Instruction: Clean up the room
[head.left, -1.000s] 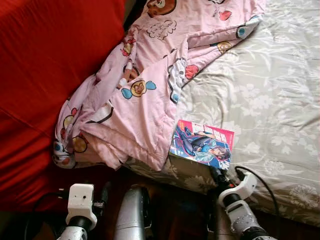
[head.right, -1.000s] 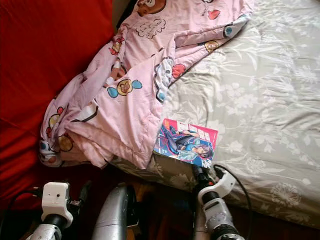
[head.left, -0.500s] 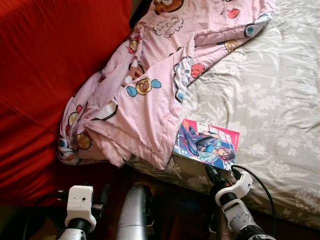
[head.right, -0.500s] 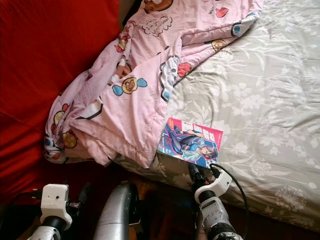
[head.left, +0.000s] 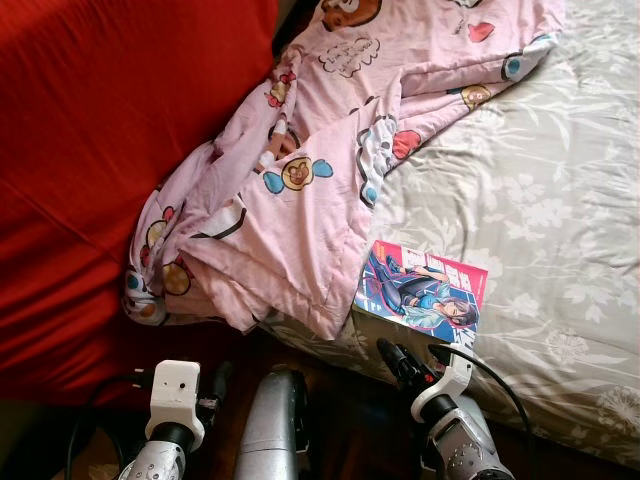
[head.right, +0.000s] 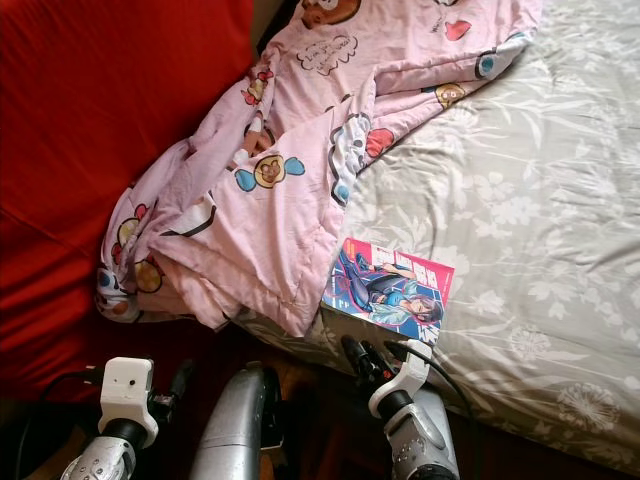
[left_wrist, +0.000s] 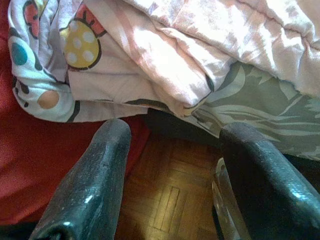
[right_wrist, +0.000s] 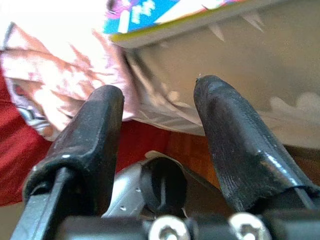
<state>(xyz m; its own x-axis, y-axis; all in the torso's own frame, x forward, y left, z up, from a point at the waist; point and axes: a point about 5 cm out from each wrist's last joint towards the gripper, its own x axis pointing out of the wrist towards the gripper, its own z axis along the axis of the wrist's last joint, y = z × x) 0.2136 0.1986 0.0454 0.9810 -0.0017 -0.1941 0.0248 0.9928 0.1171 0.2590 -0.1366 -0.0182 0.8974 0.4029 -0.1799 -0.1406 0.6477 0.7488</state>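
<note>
You have the comic book (head.left: 421, 301) flat at the bed (head.left: 560, 230) edge, long axis along that edge, beside the pink quilt (head.left: 300, 190); right gripper (head.left: 398, 362), jaws wide, sits just below it, nearer than left gripper (left_wrist: 170, 175), also wide.

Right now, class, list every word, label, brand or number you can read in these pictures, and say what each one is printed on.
Nothing can be read with certainty.
Comic book on the bed edge: title lettering along the top of its cover, too small and blurred to read.
Pink blanket: small writing inside the cloud-shaped cartoon near its top, too small to read.
Grey floral sheet: pattern, no text.
</note>
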